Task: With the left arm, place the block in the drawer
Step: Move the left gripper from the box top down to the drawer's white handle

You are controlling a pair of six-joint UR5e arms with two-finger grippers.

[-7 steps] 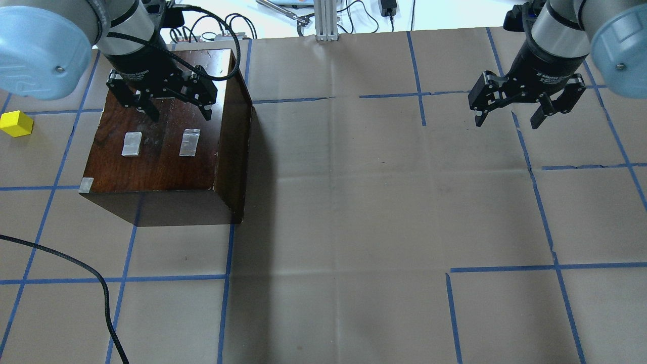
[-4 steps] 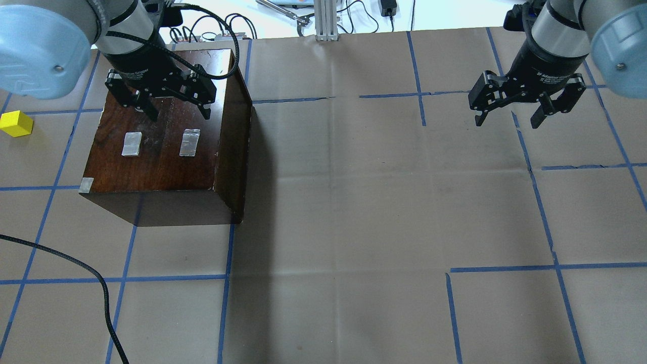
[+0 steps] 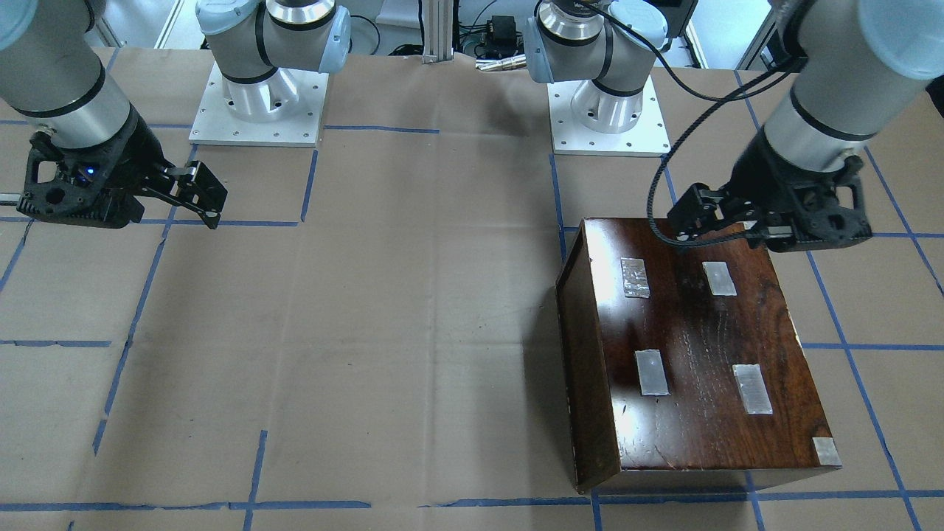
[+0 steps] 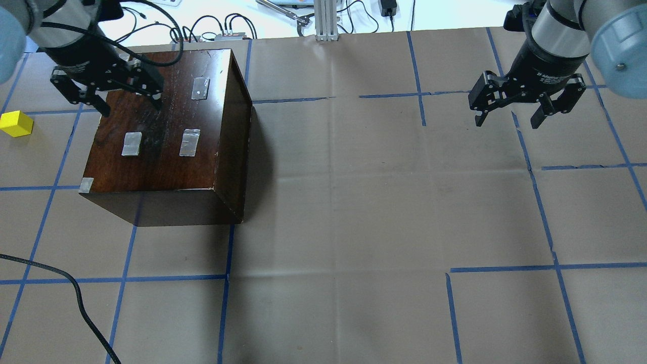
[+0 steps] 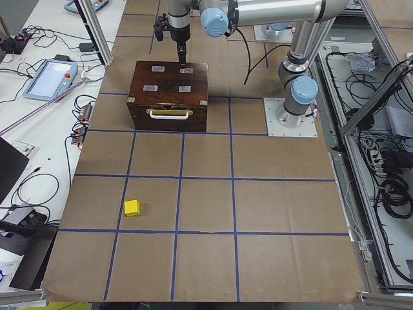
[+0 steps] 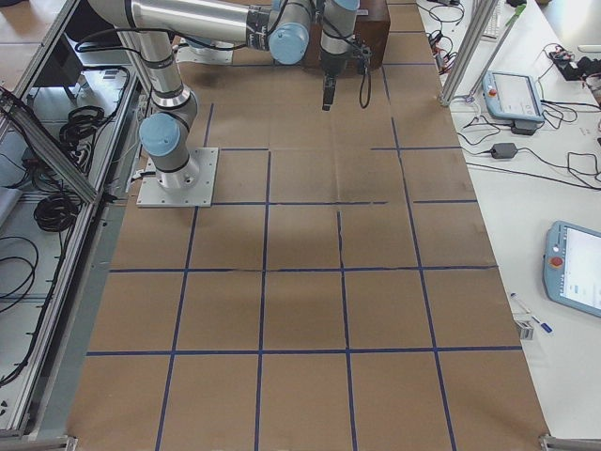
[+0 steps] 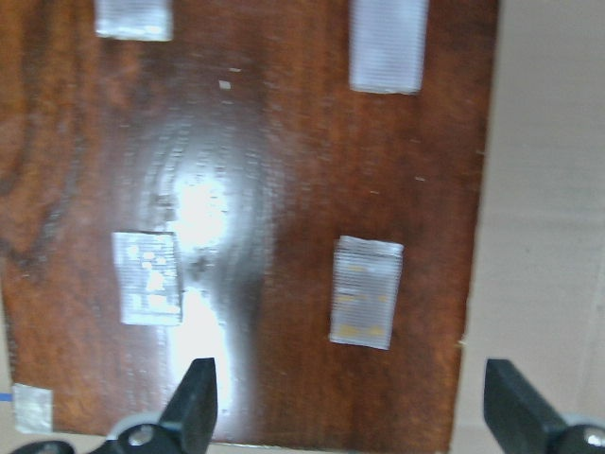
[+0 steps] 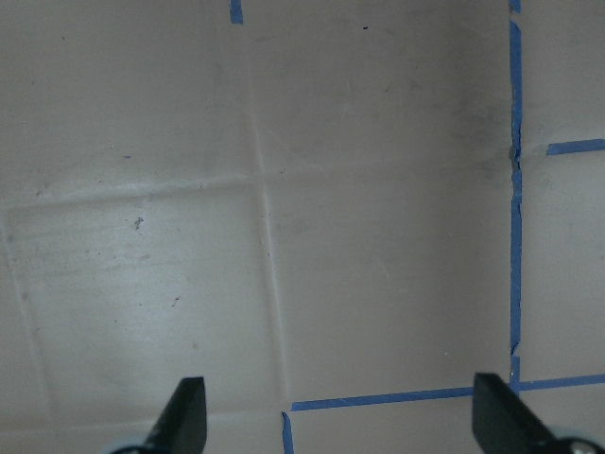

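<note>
The yellow block (image 4: 16, 124) lies on the table paper, left of the cabinet in the overhead view; it also shows in the exterior left view (image 5: 131, 207). The dark-brown cabinet (image 4: 162, 162) stands at the far left. Its drawer (image 5: 169, 116) is shut; only the front with a pale handle shows, the tray is hidden. My left gripper (image 4: 131, 108) is open and empty above the far left part of the cabinet top, and the left wrist view (image 7: 354, 402) looks down on that top. My right gripper (image 4: 507, 121) is open and empty above bare paper at the far right.
Several silver tape patches (image 4: 189, 142) sit on the cabinet top. A black cable (image 4: 76, 293) hangs over the near left of the table. The two arm bases (image 3: 258, 103) (image 3: 608, 110) stand at the robot's side. Blue tape lines grid the brown paper.
My left gripper has moved left and a little farther back over the cabinet top, still open. The right arm, the block and the cabinet have not moved.
</note>
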